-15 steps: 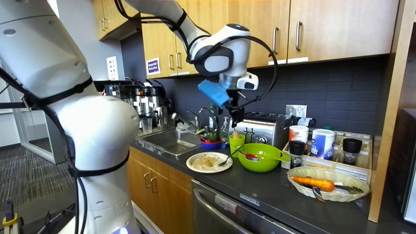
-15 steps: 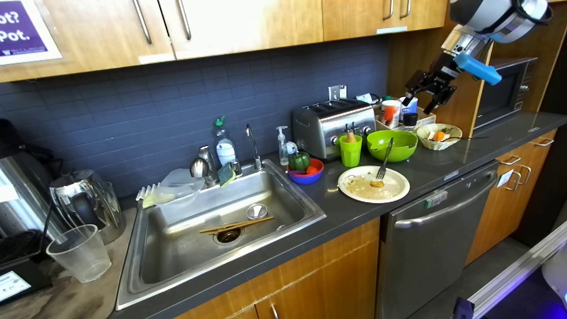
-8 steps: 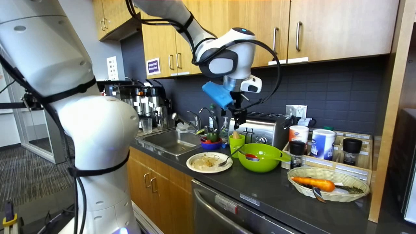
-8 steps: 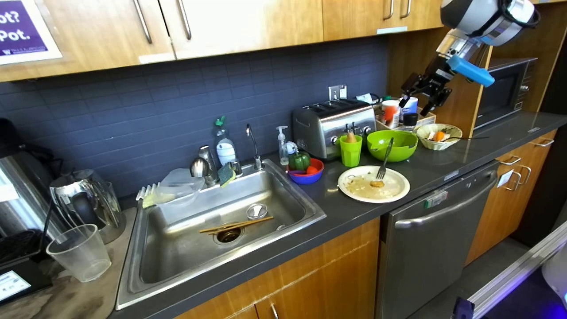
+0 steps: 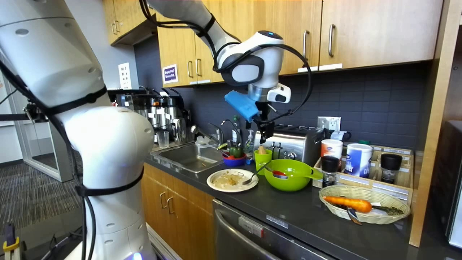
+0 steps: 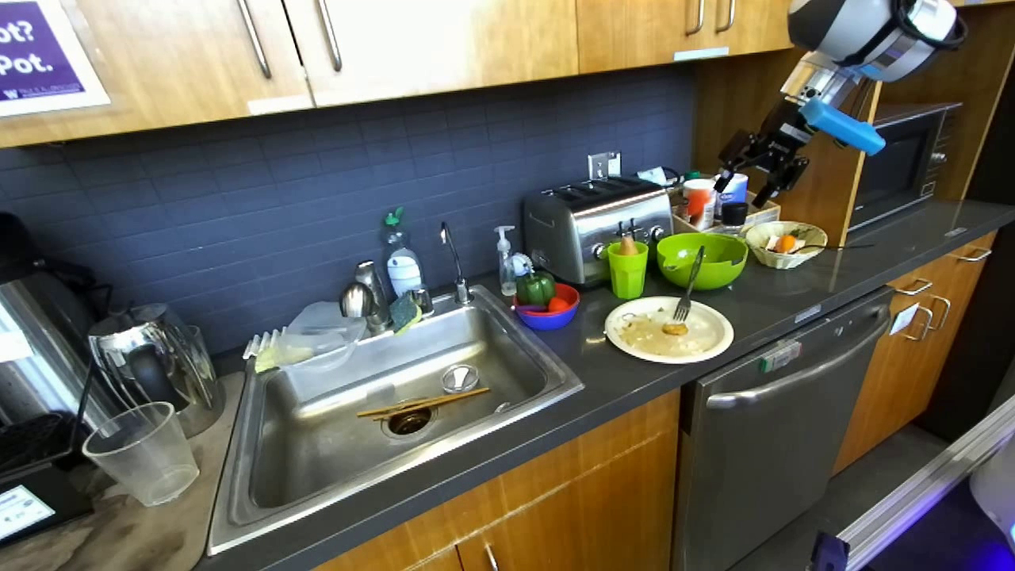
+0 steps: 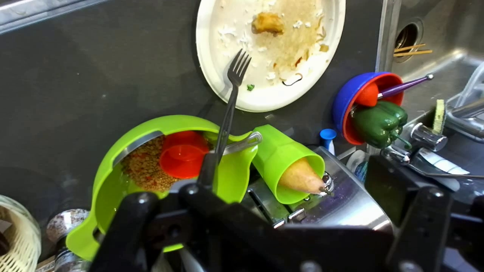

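Observation:
My gripper hangs above the counter with its fingers spread apart and nothing between them. In the wrist view a dark finger shows at the right, and the other stands at the left. Between them, lower down, is a green cup with a yellow pear in it, stem up. Beside the cup sits a green bowl with brown lentils and a red cup. A dark fork rests its tines on a white plate of food scraps, its handle leaning over the bowl.
A steel toaster stands behind the cup. Left of it are a blue-red bowl with a green pepper, and the sink. A basket with a carrot sits by a wooden organizer. Cabinets hang overhead.
Since a second ago my gripper has moved slightly, rightward and down in an exterior view. Over the last half second it has kept still, its fingers still spread. The objects have not moved.

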`<act>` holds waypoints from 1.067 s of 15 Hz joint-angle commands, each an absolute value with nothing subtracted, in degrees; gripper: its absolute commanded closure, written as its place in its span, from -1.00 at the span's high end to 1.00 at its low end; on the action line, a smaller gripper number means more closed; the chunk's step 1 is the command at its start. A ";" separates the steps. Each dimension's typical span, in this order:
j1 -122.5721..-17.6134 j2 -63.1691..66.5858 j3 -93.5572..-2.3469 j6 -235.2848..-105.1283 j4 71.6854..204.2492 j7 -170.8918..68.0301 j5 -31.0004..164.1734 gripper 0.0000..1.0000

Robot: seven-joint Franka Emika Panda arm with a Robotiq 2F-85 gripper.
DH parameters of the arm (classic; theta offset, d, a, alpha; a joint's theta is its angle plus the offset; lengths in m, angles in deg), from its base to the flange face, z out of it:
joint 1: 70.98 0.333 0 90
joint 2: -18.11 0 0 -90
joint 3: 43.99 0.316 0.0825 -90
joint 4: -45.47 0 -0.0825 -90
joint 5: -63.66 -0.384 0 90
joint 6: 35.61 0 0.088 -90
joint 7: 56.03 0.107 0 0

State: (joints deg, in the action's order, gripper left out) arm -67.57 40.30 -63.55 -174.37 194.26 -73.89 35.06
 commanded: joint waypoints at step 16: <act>-72.13 23.65 -65.20 -170.04 183.98 -101.42 9.59 1.00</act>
